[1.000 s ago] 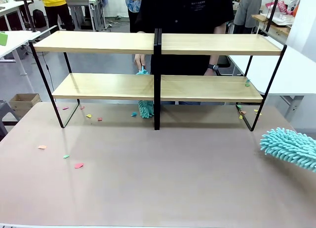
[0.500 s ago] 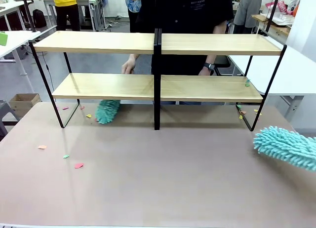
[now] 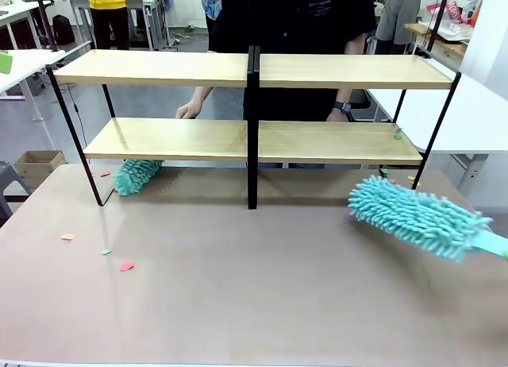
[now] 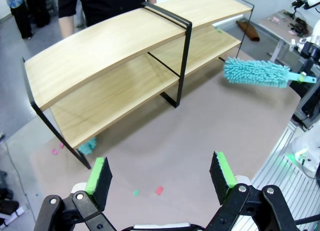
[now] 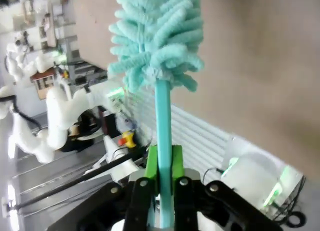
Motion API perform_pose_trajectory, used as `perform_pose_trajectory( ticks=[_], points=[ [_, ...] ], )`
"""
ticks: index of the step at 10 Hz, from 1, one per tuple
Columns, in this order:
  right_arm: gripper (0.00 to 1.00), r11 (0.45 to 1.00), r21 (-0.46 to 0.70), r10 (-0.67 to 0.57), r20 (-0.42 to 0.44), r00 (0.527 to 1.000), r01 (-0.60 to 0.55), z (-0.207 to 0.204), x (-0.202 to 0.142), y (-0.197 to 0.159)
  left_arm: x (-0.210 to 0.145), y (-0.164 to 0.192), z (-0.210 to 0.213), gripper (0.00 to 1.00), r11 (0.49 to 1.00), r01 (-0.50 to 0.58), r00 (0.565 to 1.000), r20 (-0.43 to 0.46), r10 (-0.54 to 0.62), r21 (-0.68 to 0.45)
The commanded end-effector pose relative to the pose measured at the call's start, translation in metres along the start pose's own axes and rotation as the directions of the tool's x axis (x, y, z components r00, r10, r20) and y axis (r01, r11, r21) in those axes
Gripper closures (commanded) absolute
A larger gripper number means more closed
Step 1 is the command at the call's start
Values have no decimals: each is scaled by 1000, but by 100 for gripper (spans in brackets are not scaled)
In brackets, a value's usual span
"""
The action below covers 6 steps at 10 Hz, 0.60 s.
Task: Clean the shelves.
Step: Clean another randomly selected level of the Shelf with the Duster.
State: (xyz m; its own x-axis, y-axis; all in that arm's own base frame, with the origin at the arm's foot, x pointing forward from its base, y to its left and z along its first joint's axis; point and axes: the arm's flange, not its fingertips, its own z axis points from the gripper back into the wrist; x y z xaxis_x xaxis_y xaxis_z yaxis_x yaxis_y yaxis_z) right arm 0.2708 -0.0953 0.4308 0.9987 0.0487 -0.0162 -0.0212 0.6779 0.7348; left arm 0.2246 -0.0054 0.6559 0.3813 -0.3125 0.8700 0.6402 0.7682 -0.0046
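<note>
The shelves (image 3: pixel 167 138) stand across the far half of the table, two tiers of light-wood boards in a black frame; they also show in the left wrist view (image 4: pixel 125 71). My right gripper (image 5: pixel 162 166) is shut on the handle of a teal fluffy duster (image 5: pixel 157 31), whose head (image 3: pixel 417 218) hovers over the table right of centre, in front of the rack. The person behind the rack holds a second teal duster (image 3: pixel 135 176) under the lower left board, one hand (image 3: pixel 189 110) above that board. My left gripper (image 4: pixel 160 178) is open, high above the table, holding nothing.
Small coloured paper scraps (image 3: pixel 125 265) lie on the beige tabletop at the left, and a few near the rack's right foot (image 3: pixel 386 176). A small green bit (image 3: pixel 398 133) sits on the lower right board. White side tables flank both sides.
The person's duster swept leftward under the lower shelf, from the centre post to the left end. My right gripper's duster moved left and inward over the table.
</note>
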Motion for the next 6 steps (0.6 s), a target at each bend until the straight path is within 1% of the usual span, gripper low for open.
perform_pose_trajectory(
  ticks=[1,2,3,4,6],
  points=[
    [87,994,-103,27,33,999,-23,-45,16,23,0,0,0,0,1000,0,1000,-1,0,2],
    [87,989,-136,60,39,997,-54,-63,28,30,0,0,0,0,1000,0,1000,-1,0,2],
    [87,978,-210,24,58,998,-11,-81,47,29,0,0,0,0,1000,0,1000,-1,0,2],
    [87,963,-267,-31,23,999,37,-93,60,23,0,0,0,0,1000,0,1000,-1,0,2],
    [87,930,-363,-45,32,998,54,-108,74,18,0,0,0,0,1000,0,1000,-1,0,2]
  ],
)
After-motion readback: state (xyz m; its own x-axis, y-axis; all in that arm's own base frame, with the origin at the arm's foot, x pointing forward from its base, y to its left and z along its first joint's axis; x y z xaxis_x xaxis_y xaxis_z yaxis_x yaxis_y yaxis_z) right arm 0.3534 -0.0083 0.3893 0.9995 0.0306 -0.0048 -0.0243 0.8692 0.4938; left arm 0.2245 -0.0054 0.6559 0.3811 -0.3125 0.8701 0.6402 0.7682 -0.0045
